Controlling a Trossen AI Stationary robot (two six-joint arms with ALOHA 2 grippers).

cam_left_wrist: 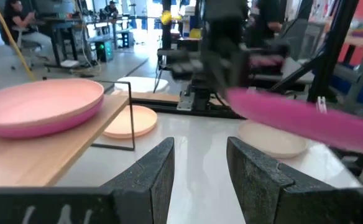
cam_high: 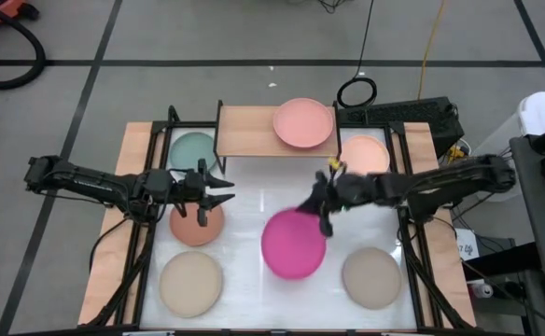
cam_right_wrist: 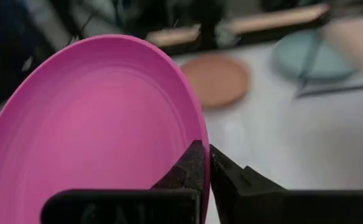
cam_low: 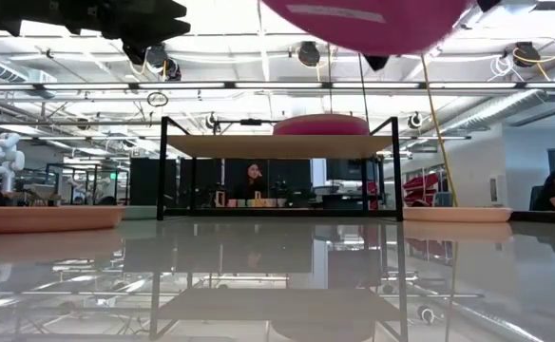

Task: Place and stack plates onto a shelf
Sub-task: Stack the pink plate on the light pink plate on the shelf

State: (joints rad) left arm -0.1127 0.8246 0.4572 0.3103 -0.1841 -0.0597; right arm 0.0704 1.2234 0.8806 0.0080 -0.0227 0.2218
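Note:
My right gripper (cam_high: 325, 215) is shut on a magenta plate (cam_high: 293, 245) held in the air over the middle of the table; the low view shows that plate's underside (cam_low: 368, 24). The shelf (cam_high: 254, 131) stands at the far edge with a pink plate (cam_high: 302, 122) stacked on a magenta one on its wooden top. My left gripper (cam_high: 221, 189) hovers open over the table's left half, just beyond a brown plate (cam_high: 196, 226) and touching nothing. In the left wrist view its fingers (cam_left_wrist: 200, 168) point between the shelf (cam_left_wrist: 38, 155) and the held magenta plate (cam_left_wrist: 306, 118). My right gripper pinches the magenta plate's rim (cam_right_wrist: 200, 140) between its two fingers, on the plate's far-right side. It reaches in from the table's right. The plate is lifted clear of the table and sits slightly tilted, stretching away from the fingers toward the near edge.
Lying flat on the table are a teal plate (cam_high: 193, 149) left of the shelf, a peach plate (cam_high: 364, 154) right of it, and two beige plates (cam_high: 190, 280) (cam_high: 370, 277) near the front. The shelf top's left half is bare. People sit in the room beyond.

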